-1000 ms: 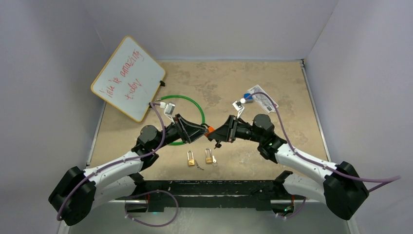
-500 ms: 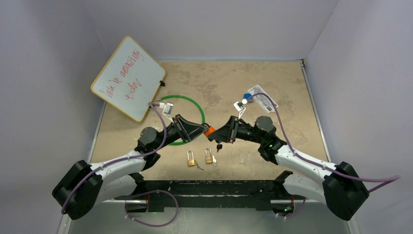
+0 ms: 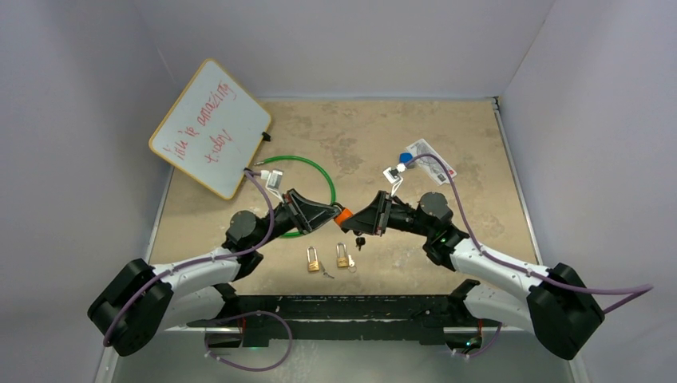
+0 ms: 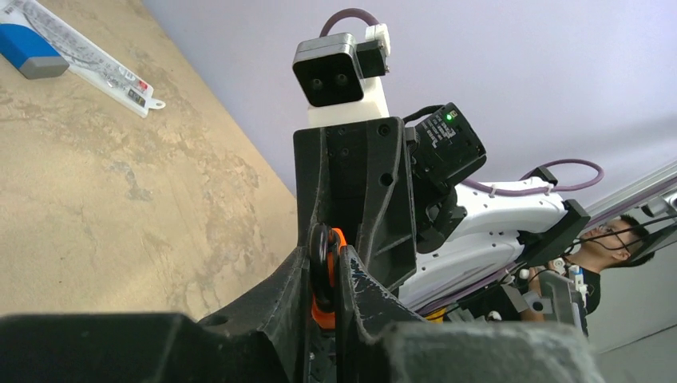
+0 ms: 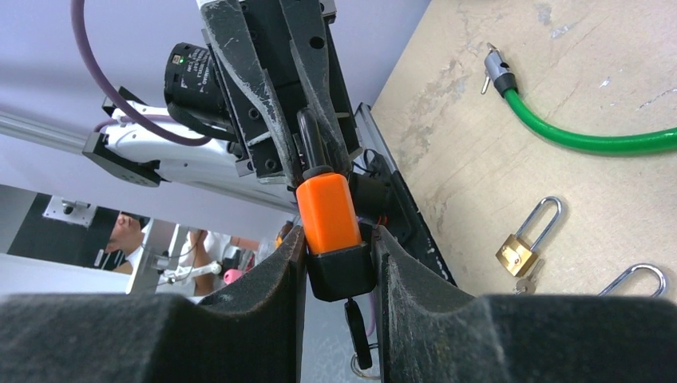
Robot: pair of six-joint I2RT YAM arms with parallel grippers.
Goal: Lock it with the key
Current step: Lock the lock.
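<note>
The left fingers (image 4: pixel 289 279) pinch the black shackle (image 4: pixel 320 251) of the orange padlock (image 3: pixel 342 215), held above the worktop (image 3: pixel 359 136). The right fingers (image 5: pixel 281 267) clamp its body, with a key (image 5: pixel 357 325) hanging below. A green cable (image 5: pixel 575 142) lies behind and brass padlocks (image 3: pixel 313 260) lie beneath. The keyhole is hidden.

Padlocks (image 3: pixel 313 259), green cable (image 3: pixel 323 173) on table (image 3: pixel 375 136)

Two brass padlocks (image 3: pixel 313 259), one orange padlock (image 3: pixel 343 214), one cable (image 3: pixel 320 172), one whiteboard (image 3: pixel 209 128)

White arms (image 3: pixel 195 271), purple cables (image 5: pixel 80 32), scuffed black fingers (image 5: pixel 239 319).
</note>
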